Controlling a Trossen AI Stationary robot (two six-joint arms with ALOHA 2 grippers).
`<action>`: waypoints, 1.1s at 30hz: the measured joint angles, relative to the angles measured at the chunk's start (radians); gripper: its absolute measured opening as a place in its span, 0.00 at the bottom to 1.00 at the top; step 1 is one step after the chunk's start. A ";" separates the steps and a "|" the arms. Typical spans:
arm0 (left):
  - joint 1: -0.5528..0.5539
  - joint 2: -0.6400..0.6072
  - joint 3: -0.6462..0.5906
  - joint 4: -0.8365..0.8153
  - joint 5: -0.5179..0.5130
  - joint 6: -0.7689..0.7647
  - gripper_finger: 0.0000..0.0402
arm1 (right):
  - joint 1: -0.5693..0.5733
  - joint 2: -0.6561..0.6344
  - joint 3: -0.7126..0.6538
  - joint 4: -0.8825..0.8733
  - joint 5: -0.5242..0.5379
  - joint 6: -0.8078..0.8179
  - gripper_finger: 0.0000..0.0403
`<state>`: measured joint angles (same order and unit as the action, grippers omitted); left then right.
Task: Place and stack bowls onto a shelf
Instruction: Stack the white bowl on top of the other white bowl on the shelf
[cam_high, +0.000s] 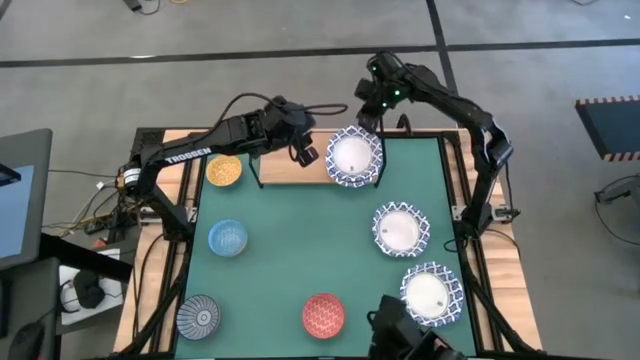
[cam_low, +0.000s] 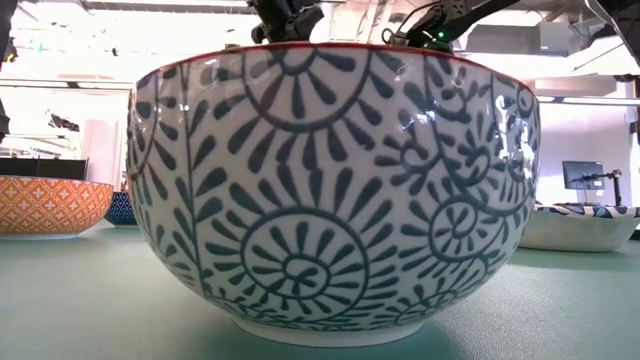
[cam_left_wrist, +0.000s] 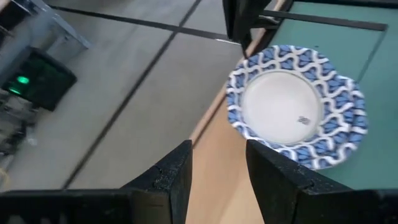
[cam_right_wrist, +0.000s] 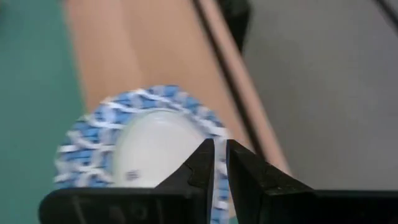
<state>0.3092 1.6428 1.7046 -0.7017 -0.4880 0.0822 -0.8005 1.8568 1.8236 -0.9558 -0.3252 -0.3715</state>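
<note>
White lattice-rim bowl (cam_high: 354, 157) sits on the right end of the shelf (cam_high: 290, 170), part over the plank edge toward the green mat (cam_high: 300, 250). Right end effector (cam_right_wrist: 220, 163) is above that bowl's far rim: fingers narrow, only a thin gap, rim visible through it. Can't tell whether it's pinching the rim or just clear of it.

Left end effector (cam_left_wrist: 219, 168) hangs over the plank just beside the same bowl, fingers part open, nothing between them.

Farther out from the right end effector: two more white lattice bowls down the mat's right side, one mid-mat (cam_high: 400, 229), one nearer the front edge (cam_high: 432, 293). I count only three wide white bowls from above. From the left end effector outward: yellow bowl (cam_high: 224, 171) on the desk (cam_high: 160, 290) just off the shelf's left end, light blue bowl (cam_high: 228, 238), then grey-blue patterned bowl (cam_high: 198, 318) and red bowl (cam_high: 323, 314) at the front.

My guess: first bowl placed, lots left.

Risks:
- If the fingers are touching the rim and the arm lifts, the bowl tips or drags off the plank. It overhangs already.
- Both end effectors crowd one bowl; any sideways move risks arm contact.
- Wire uprights close by could snag a finger.
</note>
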 joint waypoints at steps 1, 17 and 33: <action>0.000 0.000 0.000 -0.002 0.023 -0.015 0.34 | 0.009 0.001 0.000 -0.012 -0.030 -0.001 0.16; -0.007 0.092 -0.076 -0.072 0.092 -0.154 0.34 | 0.127 0.014 -0.065 0.360 0.347 0.136 0.16; -0.045 0.050 -0.063 -0.073 0.057 -0.201 0.34 | 0.106 0.128 -0.065 0.086 0.187 0.056 0.05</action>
<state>0.2642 1.6928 1.6421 -0.7742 -0.4313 -0.1188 -0.6946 1.9850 1.7584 -0.8697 -0.1379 -0.3155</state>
